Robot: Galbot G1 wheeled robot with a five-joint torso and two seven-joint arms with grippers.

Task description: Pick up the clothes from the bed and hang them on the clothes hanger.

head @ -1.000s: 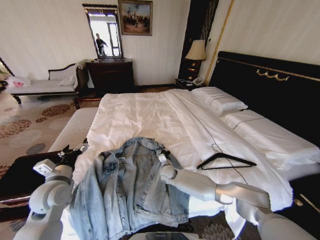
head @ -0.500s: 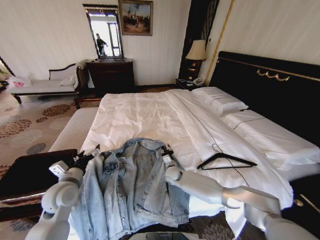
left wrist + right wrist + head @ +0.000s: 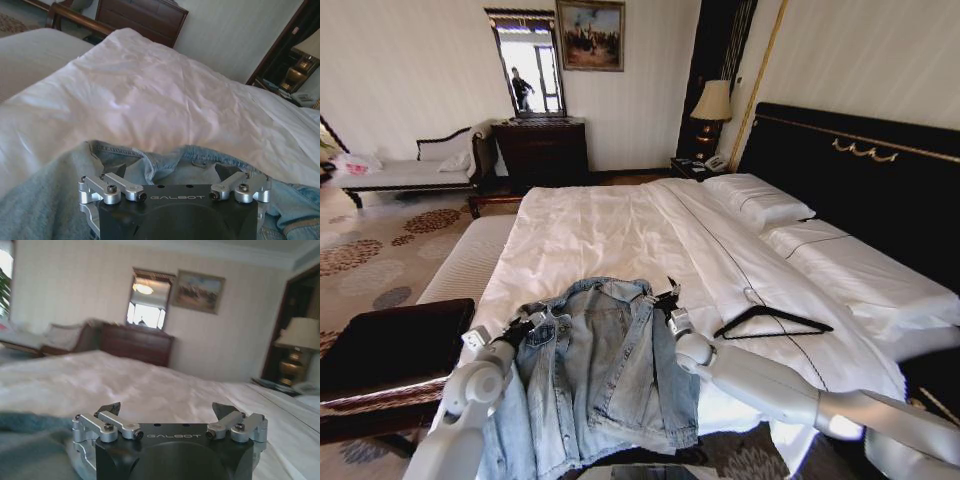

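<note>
Denim jacket (image 3: 595, 375) lies on bed (image 3: 610, 235), both grippers' jaws spread at its shoulders.

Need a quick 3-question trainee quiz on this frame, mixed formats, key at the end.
1. True or false: the black clothes hanger is already inside the denim jacket.
2. Multiple choice: the left gripper is at (a) the jacket's shoulder by the collar, (b) a pillow, (c) the table lamp.
3. Fill in: both grippers have their fingers ____.

Key:
1. False. The hanger lies bare on the bed, apart from the jacket, on the robot's right of it.
2. a. The right gripper is at the jacket's other shoulder.
3. Open, as both wrist views show.
</note>
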